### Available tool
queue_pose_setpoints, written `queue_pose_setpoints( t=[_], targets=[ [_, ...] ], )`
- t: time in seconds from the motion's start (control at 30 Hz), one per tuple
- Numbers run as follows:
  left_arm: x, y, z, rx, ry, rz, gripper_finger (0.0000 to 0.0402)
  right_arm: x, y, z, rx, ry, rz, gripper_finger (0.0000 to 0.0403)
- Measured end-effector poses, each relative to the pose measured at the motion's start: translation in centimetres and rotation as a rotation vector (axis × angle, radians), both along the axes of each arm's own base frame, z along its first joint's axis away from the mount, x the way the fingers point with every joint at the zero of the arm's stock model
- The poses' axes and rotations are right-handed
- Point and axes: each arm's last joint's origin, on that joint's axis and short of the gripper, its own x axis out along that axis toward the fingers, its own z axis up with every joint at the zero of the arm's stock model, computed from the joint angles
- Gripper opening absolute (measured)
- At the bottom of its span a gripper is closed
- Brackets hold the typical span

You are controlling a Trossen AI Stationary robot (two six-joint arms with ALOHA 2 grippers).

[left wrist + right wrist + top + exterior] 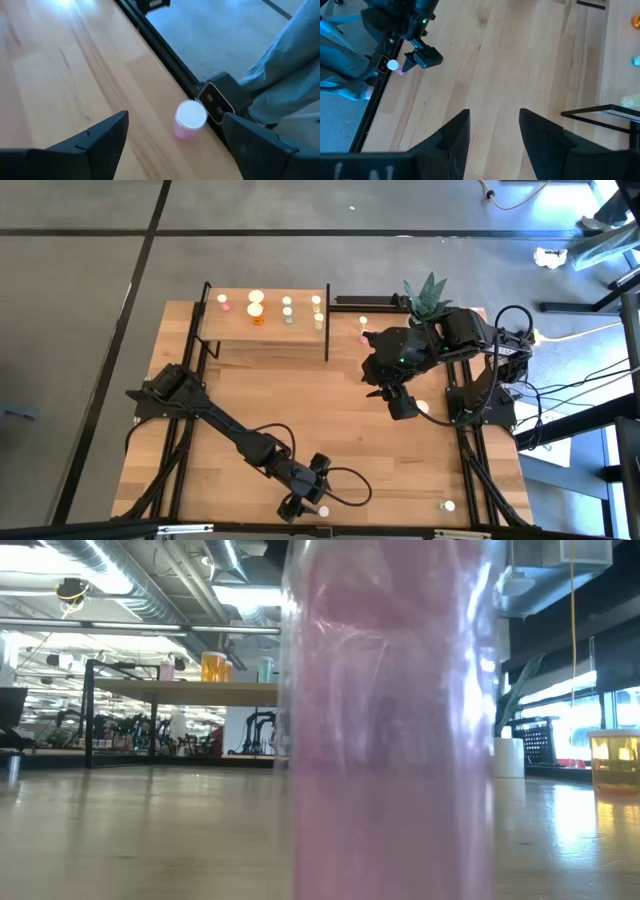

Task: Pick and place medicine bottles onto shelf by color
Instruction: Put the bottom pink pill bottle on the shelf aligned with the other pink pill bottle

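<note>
A pink medicine bottle (190, 119) with a white cap stands upright on the table by its near edge (323, 510); it fills the low view (390, 720). My left gripper (175, 145) is open and slants down at it, one finger on either side and short of it, touching nothing (308, 500). The shelf (265, 330) stands at the far left with several bottles (256, 308) on top. My right gripper (495, 135) hangs open and empty high over the table's right half (402, 408).
Loose bottles stand right of the shelf (362, 337), under my right arm (422, 407) and at the near right (448, 505). A potted plant (428, 295) sits at the far right. A black frame rail (170, 60) runs along the near edge; a person's trouser leg (290, 65) is beyond.
</note>
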Motion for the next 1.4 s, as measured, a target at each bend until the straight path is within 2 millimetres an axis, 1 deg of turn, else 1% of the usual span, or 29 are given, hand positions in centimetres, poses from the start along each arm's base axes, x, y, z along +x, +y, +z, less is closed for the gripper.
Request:
queue_pose_setpoints(
  t=[0.07, 0.2, 0.5, 0.6, 0.8, 0.97, 1.07, 1.4],
  targets=[
    [0.0, -0.2, -0.4, -0.025, 0.026, 0.014, 0.0315, 0.0, 0.0, 0.0, 0.000, -0.001, 0.000, 0.0172],
    [0.0, -0.2, -0.3, -0.063, 0.048, 0.050, 0.0315, 0.0, 0.0, 0.0, 0.001, -0.003, -0.001, 0.0172],
    [-0.4, -0.9, -0.4, -0.054, 0.042, 0.047, 0.0315, 0.1, -0.1, 0.0, -0.004, -0.006, 0.004, 0.0172],
    [-0.6, -1.2, -0.4, -0.028, 0.022, 0.073, 0.0315, 0.1, -0.1, 0.0, -0.017, -0.009, 0.022, 0.0172],
    [-1.2, -2.1, -0.2, 0.058, -0.065, 0.180, 0.0315, 0.1, -0.1, 0.0, -0.029, -0.012, 0.039, 0.0172],
    [-1.6, -3.0, -0.1, 0.013, -0.066, 0.171, 0.0315, 0.1, -0.1, 0.0, -0.058, -0.020, 0.082, 0.0172],
    [-1.7, -3.4, -0.5, 0.017, -0.061, 0.173, 0.0315, 0.1, -0.1, 0.0, -0.060, -0.020, 0.085, 0.0172],
    [-1.3, -3.5, -1.1, 0.005, -0.084, 0.182, 0.0311, 0.1, -0.1, 0.0, -0.060, -0.023, 0.087, 0.0172]
  ],
)
